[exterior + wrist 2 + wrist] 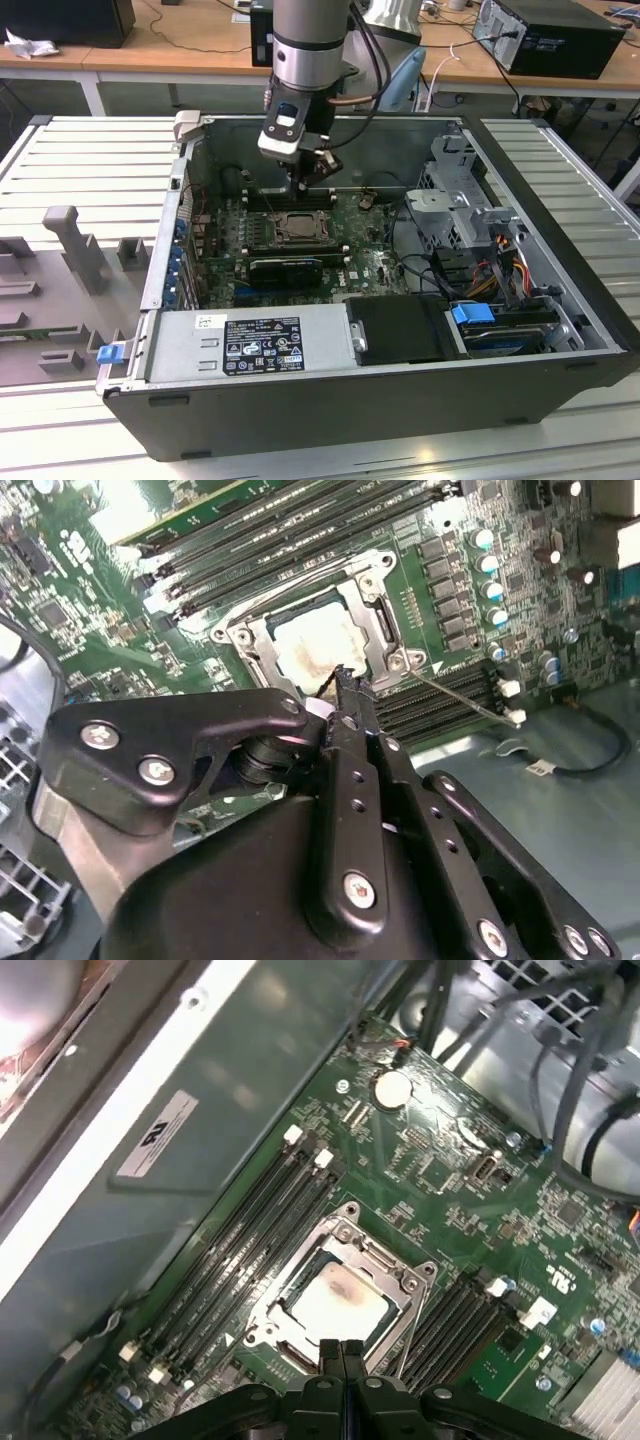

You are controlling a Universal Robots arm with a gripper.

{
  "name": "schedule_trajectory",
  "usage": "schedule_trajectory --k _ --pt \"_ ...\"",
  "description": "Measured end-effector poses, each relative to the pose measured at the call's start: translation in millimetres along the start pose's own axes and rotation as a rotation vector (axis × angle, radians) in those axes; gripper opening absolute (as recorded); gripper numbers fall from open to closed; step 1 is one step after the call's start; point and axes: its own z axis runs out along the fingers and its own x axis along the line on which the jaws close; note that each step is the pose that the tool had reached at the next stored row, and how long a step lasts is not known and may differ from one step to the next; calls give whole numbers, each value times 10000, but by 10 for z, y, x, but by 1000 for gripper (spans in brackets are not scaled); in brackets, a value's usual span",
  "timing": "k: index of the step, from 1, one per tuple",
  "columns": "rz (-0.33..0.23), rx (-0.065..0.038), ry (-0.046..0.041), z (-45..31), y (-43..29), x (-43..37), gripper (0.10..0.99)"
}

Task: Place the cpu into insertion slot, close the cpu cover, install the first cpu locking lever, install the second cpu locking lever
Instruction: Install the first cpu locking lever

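Exterior view gives you the layout. The computer case (300,405) lies open side up on the slatted bench (90,150), so the arm can come straight down onto the green circuit board (375,250) on its floor. Besides the board, the case holds a grey power supply (250,340) along its near wall. Toward the exterior view's right it also holds a drive cage (455,200) and a bundle of cables (500,262).

Your gripper (303,188) hangs low over the edge of the insertion slot (262,1332). In the first wrist view its two fingers (330,1360) meet along a thin seam with nothing between them, so take the claw as fully closed and empty. A pressed-together tip probably suits nudging a thin part rather than gripping one.

The cpu (335,1300) sits flat inside the slot, pale face up with a darker smudge on it. The cpu cover (385,1265) lies down around it and the chip shows through its cut-out, so placing and covering look done. In the second wrist view a thin wire locking lever (462,695) angles out from the socket's corner. It seems unlatched, but you cannot be sure from these views. Nor can you tell whether the tip touches the socket.
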Motion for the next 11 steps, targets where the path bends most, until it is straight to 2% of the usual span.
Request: schedule_trajectory --k 9,11 --pt "-1876 15 -8 6 3 -2 106" --pt "-2678 16 -21 11 3 -2 106"
